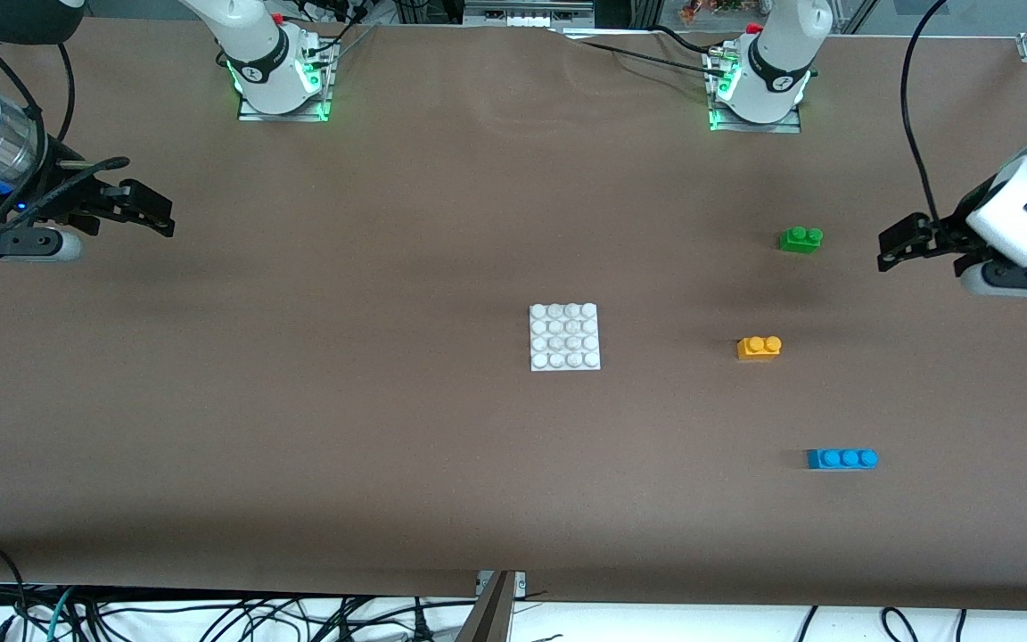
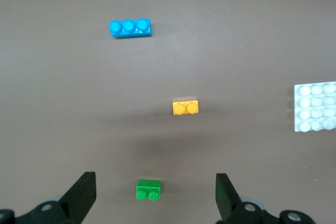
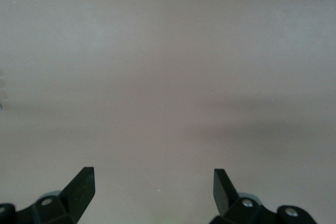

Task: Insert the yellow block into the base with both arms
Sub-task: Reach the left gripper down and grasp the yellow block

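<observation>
Front view, working from the near edge of the brown tabletop [image 1: 299, 446] upward: the blue three-stud brick [image 1: 842, 458] lies closest to the camera, toward the left arm's end. Next comes the yellow block [image 1: 759, 347], studs up and resting free, at about eleven o'clock from the blue brick. The base [image 1: 565, 337] sits flat near the tabletop's middle, at roughly nine o'clock from the yellow block and well apart from it (its stud grid bare). Farther still, the green two-stud brick [image 1: 801, 239] lies at about one o'clock from the yellow block.

The left hand [image 1: 901, 242] hangs over the left arm's end of the tabletop, near the green brick, fingers [image 2: 84, 195] spread wide and holding nothing. The right hand [image 1: 152, 214] waits over the right arm's end, at about ten o'clock from the base, its fingers [image 3: 84, 184] also spread wide and empty.
</observation>
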